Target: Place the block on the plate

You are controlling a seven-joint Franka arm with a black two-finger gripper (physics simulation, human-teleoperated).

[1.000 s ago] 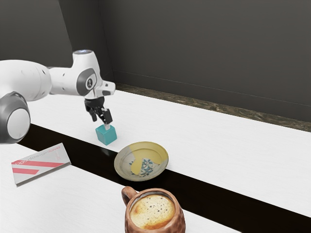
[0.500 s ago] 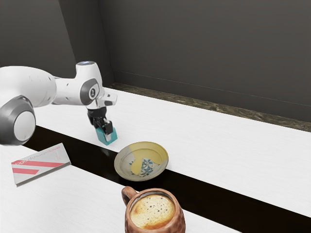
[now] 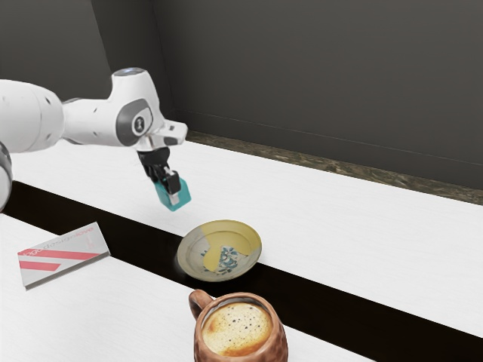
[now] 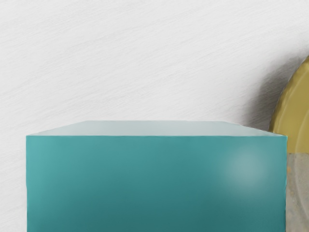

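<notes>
Three things are seen about the shallow round plate in yellow and grey with a blue floral pattern [image 3: 198, 253], which is taken here as the landmark. Farthest toward the exterior view's left of it, a flat white box with red stripes [image 3: 64, 255] is laid on the white table [image 3: 339, 219], well apart from the plate. Next, between box and plate but farther back, the plain teal cube-shaped block [image 3: 184, 194] is held by the black two-finger gripper [image 3: 174, 194]. The jaws are closed on its opposite sides, parted only by its width, and it appears to be carried clear of the table, near the plate but not over it. Just to the exterior view's right of the plate's middle, and nearer the camera, a hammered copper-brown mug [image 3: 278, 347] of foamy coffee [image 3: 238, 329] is placed.

The block is judged light, stiff and hardly fragile; its smooth faces might slip if pinched near an edge or a corner. It is best gripped across two parallel faces, around their middle, as seems to be done now. Over the sloping rim of the plate it should be carried high, then lowered level onto the patterned centre, lest it be tipped on release.
</notes>
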